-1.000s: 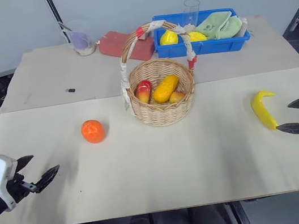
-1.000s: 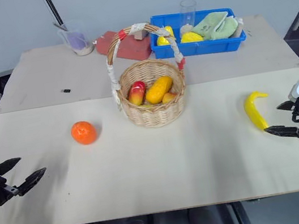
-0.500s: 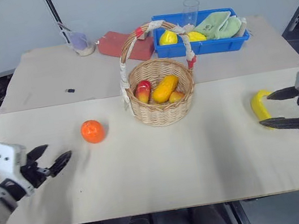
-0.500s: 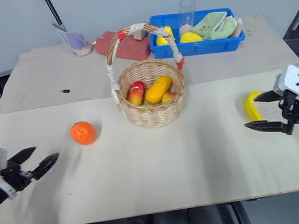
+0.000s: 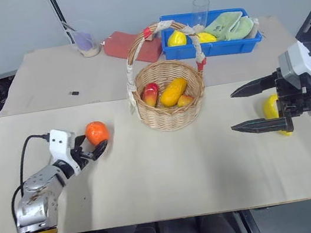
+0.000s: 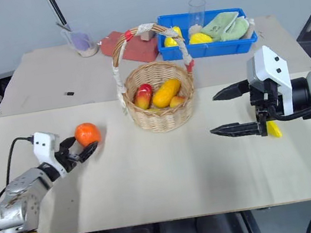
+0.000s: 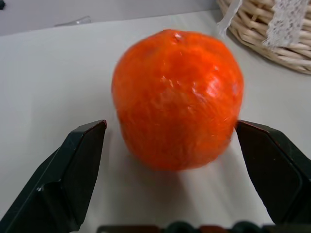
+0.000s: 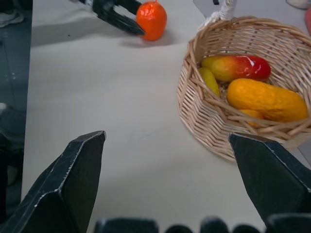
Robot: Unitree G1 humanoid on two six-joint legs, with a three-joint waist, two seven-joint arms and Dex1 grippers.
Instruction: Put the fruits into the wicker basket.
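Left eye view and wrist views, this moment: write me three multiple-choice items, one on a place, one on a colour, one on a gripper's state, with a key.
1. Where is the orange fruit?
A. in the wicker basket
B. on the table between the left gripper's fingers
C. in the blue bin

2. What colour is the bin at the far side of the table?
A. blue
B. red
C. green

3. How is the right gripper?
A. shut on the banana
B. shut and empty
C. open and empty

Key: 1 B, the orange fruit sits on the table between the open fingers of the left gripper, outside the wicker basket. 2 A, the bin is blue. 3 C, the right gripper stands wide open, and the banana lies behind it on the table.
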